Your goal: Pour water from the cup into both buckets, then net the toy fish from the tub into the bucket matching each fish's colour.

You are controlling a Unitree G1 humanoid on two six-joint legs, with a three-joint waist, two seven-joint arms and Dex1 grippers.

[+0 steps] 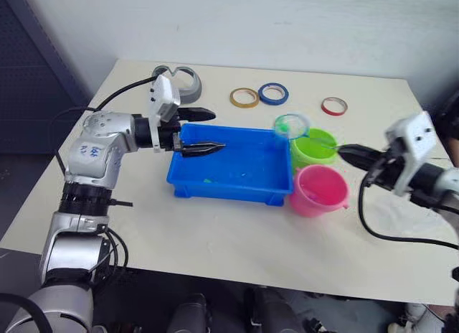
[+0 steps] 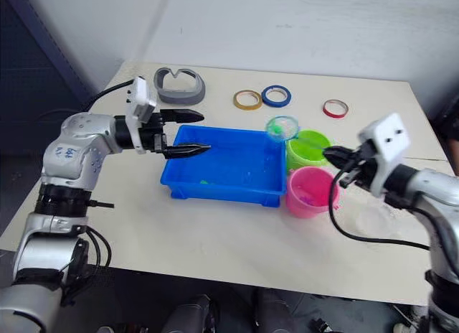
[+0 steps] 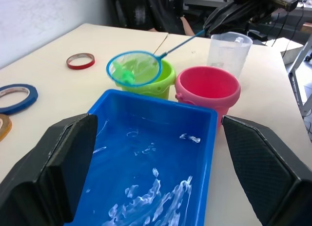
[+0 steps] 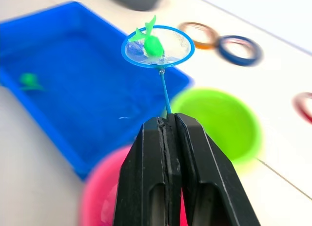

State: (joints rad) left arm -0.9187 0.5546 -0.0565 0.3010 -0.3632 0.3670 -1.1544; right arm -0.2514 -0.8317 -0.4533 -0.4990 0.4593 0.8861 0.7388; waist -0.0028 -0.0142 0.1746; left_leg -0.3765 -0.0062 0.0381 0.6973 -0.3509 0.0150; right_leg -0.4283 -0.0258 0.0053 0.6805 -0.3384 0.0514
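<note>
Green fish [image 4: 153,45] lies in the net [image 4: 157,47], whose hoop hangs over the corner of the blue tub [image 1: 237,176] just beside the green bucket [image 1: 315,148]. The right gripper [image 4: 167,126] is clamped shut on the net's thin handle. Another green fish [image 4: 29,80] sits in the tub. The left gripper [image 1: 208,132] is spread wide over the tub's left end — holding nothing. The pink bucket [image 1: 318,190] touches the tub, and the clear cup [image 3: 228,53] stands to the right of it.

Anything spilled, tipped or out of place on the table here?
Nothing stands out. The lime green plastic bucket, pink plastic bucket and clear plastic cup stand upright; the blue-hooped net holds a green toy fish.
</note>
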